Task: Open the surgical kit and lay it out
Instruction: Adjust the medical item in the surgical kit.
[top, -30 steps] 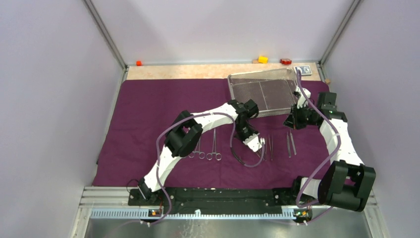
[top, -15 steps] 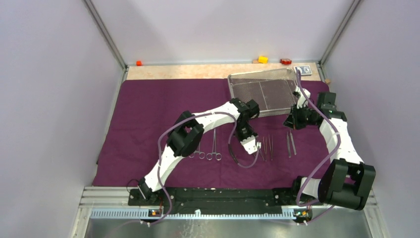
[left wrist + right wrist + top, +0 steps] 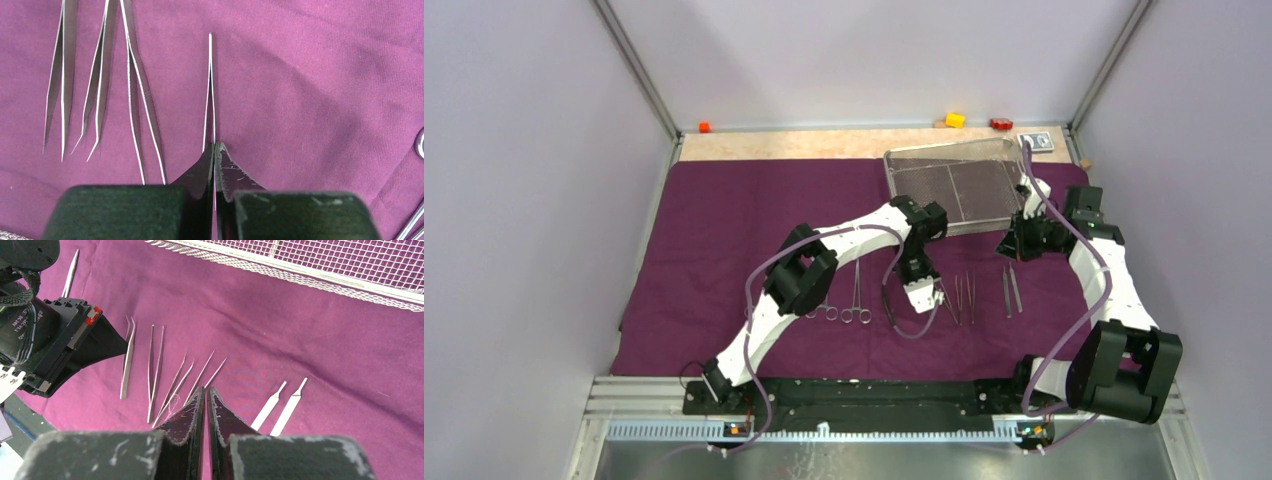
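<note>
The dark purple cloth wrap [image 3: 724, 220] lies spread flat, with the wire-mesh tray [image 3: 954, 185] on its far right part. Two ring-handled clamps [image 3: 856, 292] lie in the middle. My left gripper [image 3: 934, 297] is low over the cloth, shut on a slim pair of tweezers [image 3: 210, 90] that points straight ahead from the fingertips [image 3: 222, 160]. Three more tweezers [image 3: 100, 80] lie in a row to their right. My right gripper [image 3: 1009, 248] hangs shut with nothing in it just in front of the tray [image 3: 320, 270], above two flat steel handles [image 3: 280, 405].
A yellow block [image 3: 954, 120], a red block [image 3: 1001, 124] and an orange block [image 3: 705, 127] sit along the back wall. A small blue-white card packet [image 3: 1036, 141] lies at the back right corner. Walls close in left and right.
My left gripper has shifted a little to the left over the cloth, still shut on the tweezers. The right arm has not moved.
</note>
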### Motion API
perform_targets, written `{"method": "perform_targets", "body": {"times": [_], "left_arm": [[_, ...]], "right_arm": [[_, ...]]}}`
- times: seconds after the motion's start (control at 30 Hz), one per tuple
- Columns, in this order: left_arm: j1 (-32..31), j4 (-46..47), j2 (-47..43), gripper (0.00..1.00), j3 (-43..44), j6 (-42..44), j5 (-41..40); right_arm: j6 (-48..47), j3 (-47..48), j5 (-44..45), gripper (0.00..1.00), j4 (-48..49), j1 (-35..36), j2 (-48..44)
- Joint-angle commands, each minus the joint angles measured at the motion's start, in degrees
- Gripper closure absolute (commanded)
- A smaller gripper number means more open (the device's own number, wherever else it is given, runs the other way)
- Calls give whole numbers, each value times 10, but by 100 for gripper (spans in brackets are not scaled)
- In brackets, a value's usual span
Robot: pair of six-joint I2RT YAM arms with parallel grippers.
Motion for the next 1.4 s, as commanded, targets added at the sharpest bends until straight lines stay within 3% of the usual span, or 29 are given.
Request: {"method": "perform_targets", "body": {"times": [0.0,0.13,0.6,1.37], "left_arm": [[-1,-38,12,100,19,29,-1],[-1,-36,16,99,19,32,2],[-2,-18,17,75,19,32,8],[-8,16,-35,69,-23,-12,-6]], "right_arm": [[-11,9,-9,96,2,-5,1],[-11,8,-9,96,2,-5,1],[-13,9,-11,96,1,-5,5],[-23,8,-25,96,-7,-5,2]]}}
